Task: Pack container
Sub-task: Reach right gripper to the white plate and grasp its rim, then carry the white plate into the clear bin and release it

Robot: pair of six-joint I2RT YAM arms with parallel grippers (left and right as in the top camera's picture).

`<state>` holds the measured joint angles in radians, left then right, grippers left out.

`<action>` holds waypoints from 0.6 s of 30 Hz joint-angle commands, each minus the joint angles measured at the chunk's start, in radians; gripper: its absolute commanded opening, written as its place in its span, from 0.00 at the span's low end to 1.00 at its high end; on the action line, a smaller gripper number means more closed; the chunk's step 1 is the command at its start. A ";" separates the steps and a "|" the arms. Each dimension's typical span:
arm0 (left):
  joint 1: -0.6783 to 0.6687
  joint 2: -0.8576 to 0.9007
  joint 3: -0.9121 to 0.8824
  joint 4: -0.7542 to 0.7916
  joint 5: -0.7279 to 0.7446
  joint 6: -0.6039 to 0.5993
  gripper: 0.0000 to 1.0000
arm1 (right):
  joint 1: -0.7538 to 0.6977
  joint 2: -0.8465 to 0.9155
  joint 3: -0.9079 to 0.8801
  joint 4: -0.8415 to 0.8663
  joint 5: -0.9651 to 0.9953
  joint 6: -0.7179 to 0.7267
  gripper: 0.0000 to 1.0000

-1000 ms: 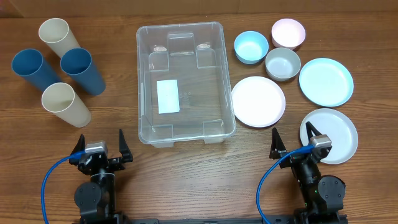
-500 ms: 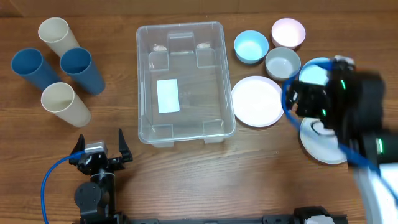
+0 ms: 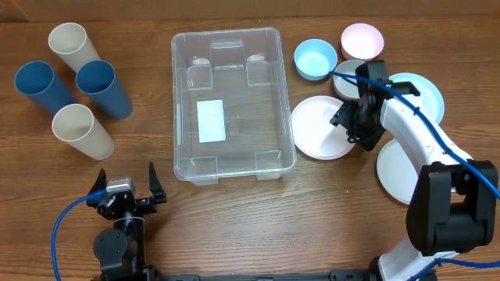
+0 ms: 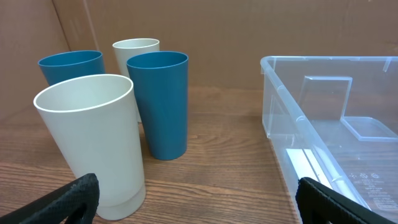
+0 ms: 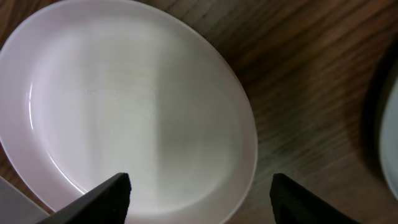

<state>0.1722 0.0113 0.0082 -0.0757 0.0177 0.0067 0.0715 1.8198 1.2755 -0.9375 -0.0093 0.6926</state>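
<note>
The container point(image 3: 226, 33) is a large clear bin with a white label point(image 3: 211, 121) on its bottom, standing at table centre with nothing in it. Its near wall shows in the left wrist view point(image 4: 281, 109). My right gripper point(image 3: 353, 126) is open and empty, pointing down over the right part of a pale pink plate point(image 3: 316, 129). In the right wrist view the plate point(image 5: 124, 106) fills the left two thirds of the frame, its right rim between the open fingertips point(image 5: 109, 199). My left gripper point(image 3: 125, 181) is open and empty, at the front left.
Two cream cups point(image 3: 80, 130) point(image 3: 69, 45) and two blue cups point(image 3: 101, 87) point(image 3: 43, 86) stand left of the bin. A blue bowl point(image 3: 315, 58), pink bowl point(image 3: 362, 41), grey bowl point(image 3: 348, 72), light blue plate point(image 3: 426, 94) and white plate point(image 3: 397, 176) lie at the right.
My right arm has left its front resting place, swung over the plates and come down over the pale pink plate. The left arm has not moved.
</note>
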 commanded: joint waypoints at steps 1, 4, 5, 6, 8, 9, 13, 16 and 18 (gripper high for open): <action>0.007 -0.007 -0.003 -0.002 0.001 0.013 1.00 | -0.006 0.000 -0.082 0.048 0.024 0.026 0.68; 0.007 -0.007 -0.003 -0.002 0.001 0.013 1.00 | -0.006 0.000 -0.107 0.076 0.024 0.026 0.61; 0.007 -0.007 -0.003 -0.002 0.001 0.013 1.00 | -0.006 0.000 -0.119 0.087 0.024 0.026 0.60; 0.007 -0.007 -0.003 -0.002 0.001 0.013 1.00 | -0.006 0.000 -0.131 0.099 0.024 0.026 0.57; 0.007 -0.007 -0.003 -0.002 0.001 0.013 1.00 | -0.006 0.000 -0.162 0.125 0.024 0.026 0.43; 0.007 -0.007 -0.003 -0.002 0.001 0.013 1.00 | -0.006 0.000 -0.172 0.135 0.023 0.026 0.37; 0.007 -0.007 -0.003 -0.002 0.001 0.013 1.00 | -0.006 0.000 -0.192 0.156 0.024 0.026 0.13; 0.007 -0.007 -0.003 -0.002 0.001 0.013 1.00 | -0.006 0.000 -0.192 0.159 0.024 0.026 0.04; 0.007 -0.007 -0.003 -0.002 0.001 0.013 1.00 | -0.006 -0.002 -0.186 0.149 0.024 0.026 0.04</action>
<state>0.1722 0.0113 0.0082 -0.0761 0.0177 0.0063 0.0715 1.8206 1.0908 -0.7765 0.0032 0.7212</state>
